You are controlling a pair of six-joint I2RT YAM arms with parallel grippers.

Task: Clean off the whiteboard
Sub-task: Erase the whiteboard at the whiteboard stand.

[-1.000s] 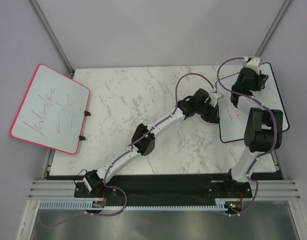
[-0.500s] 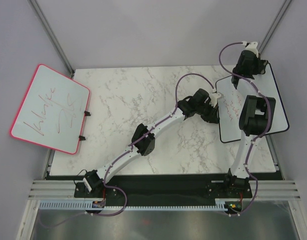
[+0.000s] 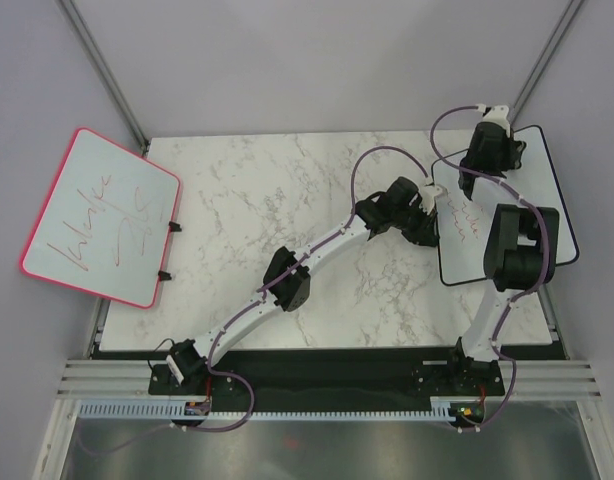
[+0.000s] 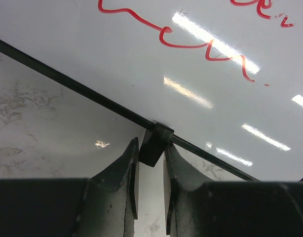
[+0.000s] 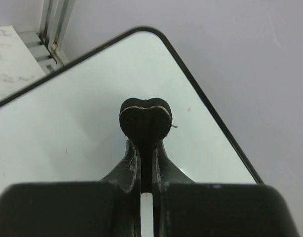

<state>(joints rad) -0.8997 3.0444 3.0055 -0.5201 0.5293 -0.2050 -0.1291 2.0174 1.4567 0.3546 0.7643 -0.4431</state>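
The black-framed whiteboard [image 3: 549, 195] lies at the table's right side, with orange-red handwriting [image 3: 459, 218] near its left edge. My left gripper [image 3: 434, 213] is at that left edge. In the left wrist view it [image 4: 150, 147] is shut on a small black tab [image 4: 156, 140] on the whiteboard's frame, with handwriting [image 4: 191, 42] on the whiteboard's face [image 4: 117, 59] beyond. My right gripper [image 3: 487, 150] is over the board's far part. In the right wrist view it [image 5: 145, 148] is shut on a black eraser pad [image 5: 144, 120] that rests against clean white board [image 5: 77, 128].
A pink-framed whiteboard [image 3: 102, 215] with red scribbles hangs off the table's left edge. The marble tabletop [image 3: 277, 190] lies between the two boards. The black-framed board's far corner [image 5: 156, 33] is near the purple wall.
My right gripper with the eraser moved toward the board's far edge, then came back nearer and slightly left. The left arm has not moved.
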